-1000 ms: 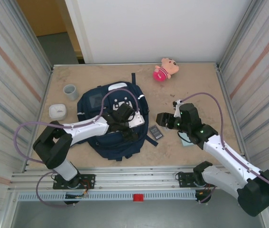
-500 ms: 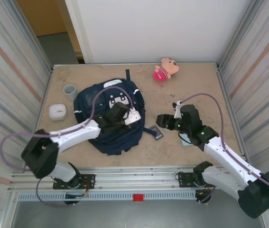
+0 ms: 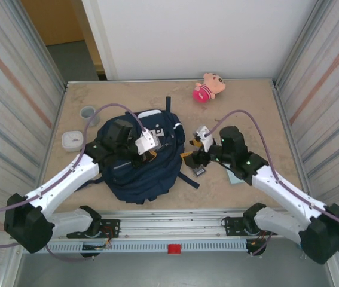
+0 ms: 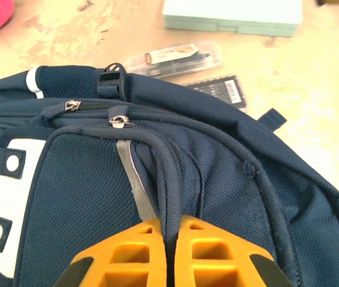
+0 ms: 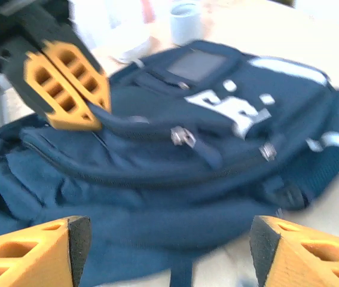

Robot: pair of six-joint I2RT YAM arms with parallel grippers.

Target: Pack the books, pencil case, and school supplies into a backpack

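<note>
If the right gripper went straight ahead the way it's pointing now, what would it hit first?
Most likely the backpack, framed squarely between the open fingers of the right gripper; distance unclear.

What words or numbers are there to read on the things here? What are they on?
No text reads clearly.
White marks on the backpack: too blurred.
Label on the clear case: too small.
Panel on the calculator: too small.

The navy backpack (image 3: pixel 145 179) is lying on the desk (image 3: pixel 253 110), white patches up; beside it a clear-grey oblong item (image 4: pixel 175 58), dark calculator (image 4: pixel 220 91) and teal pencil case (image 4: pixel 232 15) are resting.
</note>
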